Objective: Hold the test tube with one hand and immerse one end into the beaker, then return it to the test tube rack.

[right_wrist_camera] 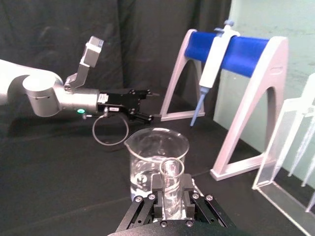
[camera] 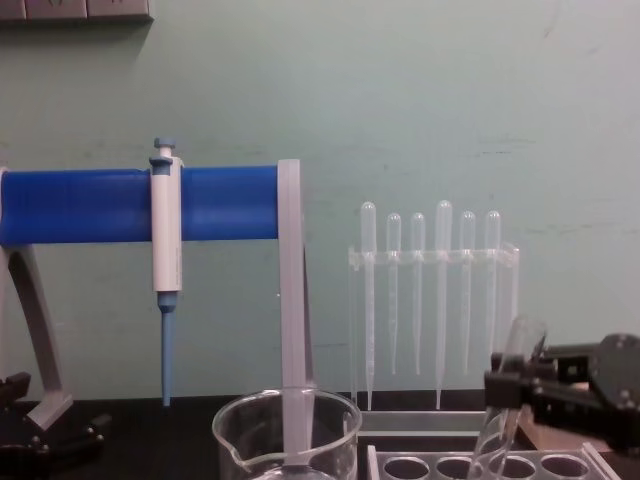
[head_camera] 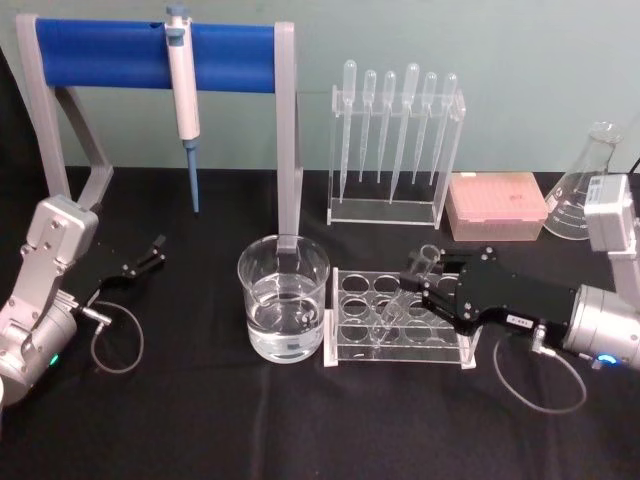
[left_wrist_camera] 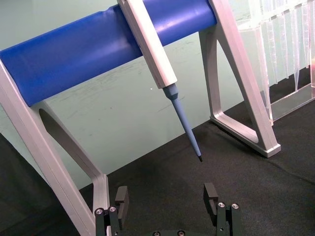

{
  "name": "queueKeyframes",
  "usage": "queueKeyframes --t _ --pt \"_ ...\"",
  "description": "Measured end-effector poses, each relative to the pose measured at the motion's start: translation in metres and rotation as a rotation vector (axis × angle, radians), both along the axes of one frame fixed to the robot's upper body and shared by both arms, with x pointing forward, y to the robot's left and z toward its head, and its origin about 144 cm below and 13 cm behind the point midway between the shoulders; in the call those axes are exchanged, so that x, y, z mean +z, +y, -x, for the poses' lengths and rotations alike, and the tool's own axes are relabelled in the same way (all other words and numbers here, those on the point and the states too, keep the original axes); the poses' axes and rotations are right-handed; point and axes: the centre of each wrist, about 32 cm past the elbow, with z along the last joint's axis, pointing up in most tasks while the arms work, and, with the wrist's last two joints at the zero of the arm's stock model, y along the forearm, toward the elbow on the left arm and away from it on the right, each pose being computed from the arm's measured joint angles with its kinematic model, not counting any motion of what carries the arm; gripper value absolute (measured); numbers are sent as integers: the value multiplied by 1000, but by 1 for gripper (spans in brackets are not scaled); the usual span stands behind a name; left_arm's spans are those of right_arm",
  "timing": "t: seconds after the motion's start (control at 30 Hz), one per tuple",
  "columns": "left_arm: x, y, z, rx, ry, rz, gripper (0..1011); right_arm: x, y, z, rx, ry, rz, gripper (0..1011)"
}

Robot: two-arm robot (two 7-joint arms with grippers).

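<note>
Test tube (head_camera: 427, 260) inside right end effector (head_camera: 420, 283)

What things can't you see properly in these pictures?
Lower half of the test tube: right wrist view, behind the right gripper.
Its bottom: head view, lost in the clear rack; chest view, cut by the lower edge.
Base of the beaker: chest view, cut by the lower edge.

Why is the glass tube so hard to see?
Head view: the test tube is clear, so the rack shows through it. Right wrist view: its rim glints between the fingers of the right gripper. Chest view: it looks pale against the wall.
</note>
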Motion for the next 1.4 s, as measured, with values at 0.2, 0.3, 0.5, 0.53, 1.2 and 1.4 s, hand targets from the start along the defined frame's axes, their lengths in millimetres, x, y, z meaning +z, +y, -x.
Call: queueKeyframes --t 0.2,0.3,0.5,0.53,1.2,1.4 --pt "0 0 0 0 0 0 1000 17 -3 -1 -8 -5 -2 241" --pt "0 0 0 0 0 0 1000 33 -5 -3 0 -12 -2 241" --pt "0 0 0 0 0 0 1000 64 -7 -8 32 -23 6 242" --pt "0 0 0 0 0 0 1000 69 -7 -9 37 -24 7 241" --pt "0 0 0 0 0 0 1000 122 -2 -24 117 -11 45 242" --pt "0 0 0 0 0 0 1000 122 -2 -24 117 -10 44 241"
